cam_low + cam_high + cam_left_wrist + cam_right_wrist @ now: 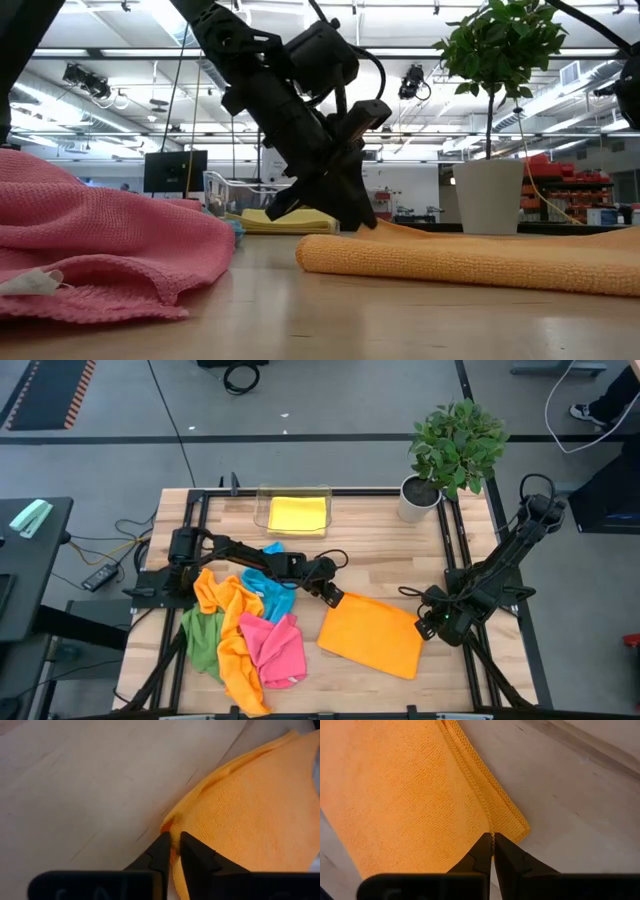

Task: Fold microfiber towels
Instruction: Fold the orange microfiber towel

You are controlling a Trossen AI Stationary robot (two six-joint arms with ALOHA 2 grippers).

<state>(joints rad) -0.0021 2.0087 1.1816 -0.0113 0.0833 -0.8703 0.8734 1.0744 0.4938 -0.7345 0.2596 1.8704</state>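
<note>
A clear tray (pixel 262 510) holding a folded yellow towel (pixel 297 515) sits behind the orange towel (pixel 372 634) on the counter (pixel 390 560), whose two far corners the left end effector (pixel 333 598) and right end effector (pixel 425 623) pinch shut.

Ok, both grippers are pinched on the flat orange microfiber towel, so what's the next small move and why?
Probably straighten the far edge on the table, then let both corners go: the left gripper and right gripper each pinch a far corner of the flat orange microfiber towel.
</note>
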